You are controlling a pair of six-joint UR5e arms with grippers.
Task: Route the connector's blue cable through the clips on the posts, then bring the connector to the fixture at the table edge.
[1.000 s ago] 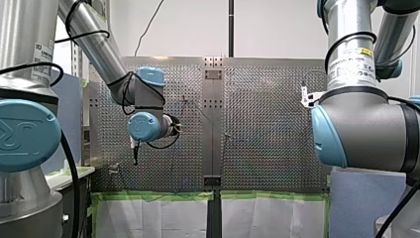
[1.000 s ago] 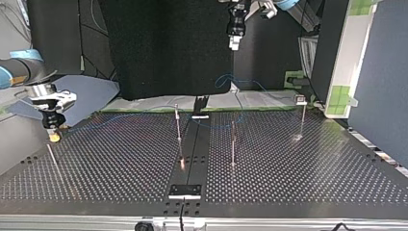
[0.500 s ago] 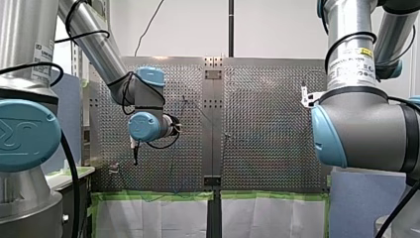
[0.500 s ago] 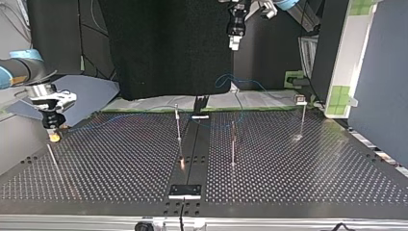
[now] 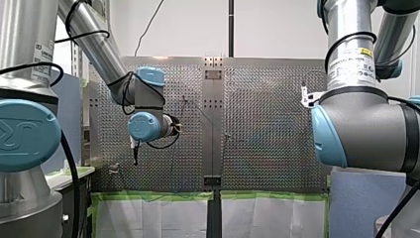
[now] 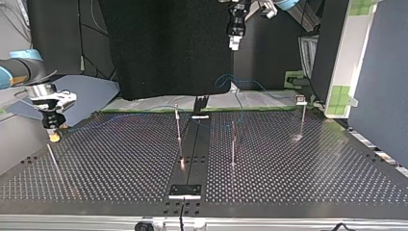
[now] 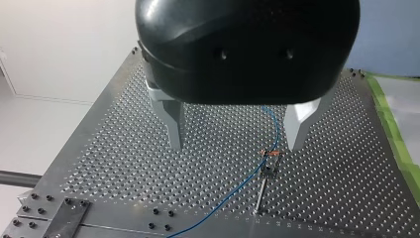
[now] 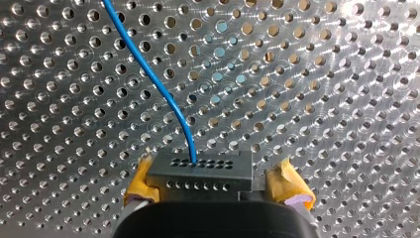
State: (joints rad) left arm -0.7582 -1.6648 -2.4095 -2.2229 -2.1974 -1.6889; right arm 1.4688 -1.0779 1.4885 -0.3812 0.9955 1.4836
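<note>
In the right wrist view a dark grey connector (image 8: 200,171) sits between the yellow pads of my right gripper (image 8: 215,191). One pad touches it and a small gap shows at the other, so the jaws stand open. The blue cable (image 8: 153,82) rises from the connector over the perforated plate. In the top view that gripper (image 6: 54,134) hangs low over the table's left edge. My left gripper (image 7: 234,147) is open and empty, high above a post with a clip (image 7: 270,163) that the blue cable (image 7: 233,191) passes through. The top view shows it raised at the back (image 6: 234,43).
Thin posts (image 6: 178,127) (image 6: 233,144) (image 6: 302,118) stand on the perforated table (image 6: 298,173), and a slanted rod (image 6: 52,156) is near the right gripper. A black bracket (image 6: 199,103) stands at the far edge and a small plate (image 6: 185,190) lies on the middle strip.
</note>
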